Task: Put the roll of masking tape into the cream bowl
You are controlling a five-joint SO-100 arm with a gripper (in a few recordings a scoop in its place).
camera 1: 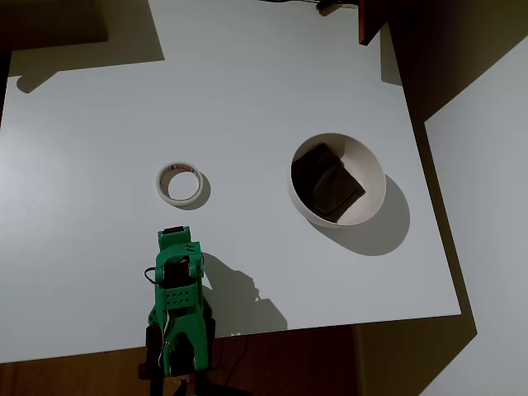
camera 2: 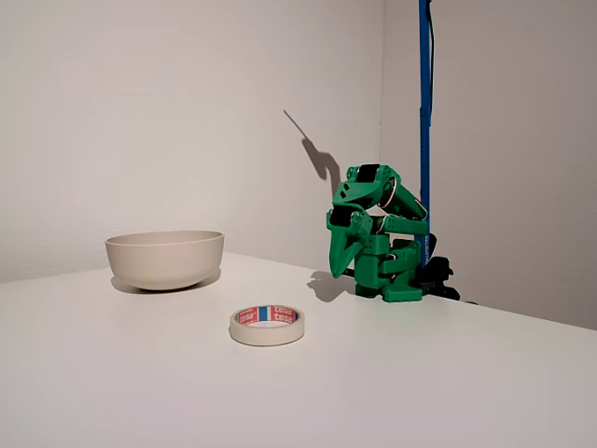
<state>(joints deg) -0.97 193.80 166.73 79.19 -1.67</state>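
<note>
White table (camera 1: 247,74), tape (camera 1: 180,182) w/ bowl (camera 1: 378,175) apart

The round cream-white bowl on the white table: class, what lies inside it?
Overhead, the round cream-white bowl holds a dark square patch. What the patch covers stays hidden. In the fixed view, the bowl's wall hides its inside.

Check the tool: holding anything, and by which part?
Nothing held. The tool is folded at the base; the masking tape lies flat on the table, apart from it.
</note>
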